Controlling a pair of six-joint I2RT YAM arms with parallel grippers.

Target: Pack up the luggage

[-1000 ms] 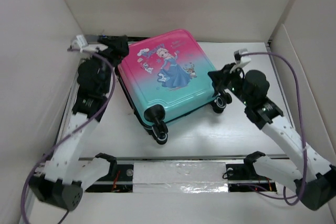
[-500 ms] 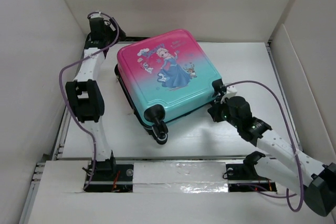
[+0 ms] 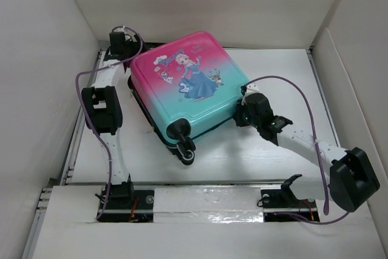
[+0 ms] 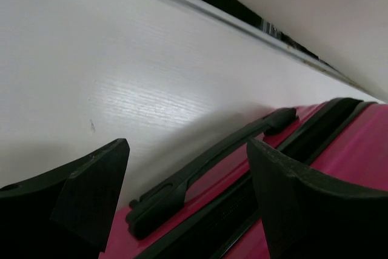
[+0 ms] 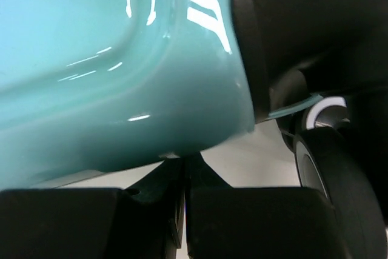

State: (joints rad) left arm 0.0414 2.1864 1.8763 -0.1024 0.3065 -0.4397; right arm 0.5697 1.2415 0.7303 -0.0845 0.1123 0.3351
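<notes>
The luggage (image 3: pixel 188 89), pink fading to teal with a princess print, lies shut and flat on the white table, turned at an angle. My left gripper (image 3: pixel 128 57) is at its far left pink corner. In the left wrist view it is open (image 4: pixel 188 147), with the black carry handle (image 4: pixel 182 183) on the pink side lying between the fingers (image 4: pixel 91 192), untouched. My right gripper (image 3: pixel 238 115) is at the teal right corner. In the right wrist view it is shut (image 5: pixel 185 165), with its tips under the teal shell (image 5: pixel 121 59) beside a black-and-white wheel (image 5: pixel 330 168).
White walls (image 3: pixel 36 59) close in the table on the left, back and right. A metal rail and taped strip (image 3: pixel 206 198) run along the near edge. Purple cables (image 3: pixel 291 83) loop over both arms. Another wheel (image 3: pixel 185 150) sticks out at the luggage's near corner.
My right gripper has swung left and in against the teal corner, covering that wheel. My left arm stretched to the back corner, then dropped to the pink edge. The luggage has shifted slightly left.
</notes>
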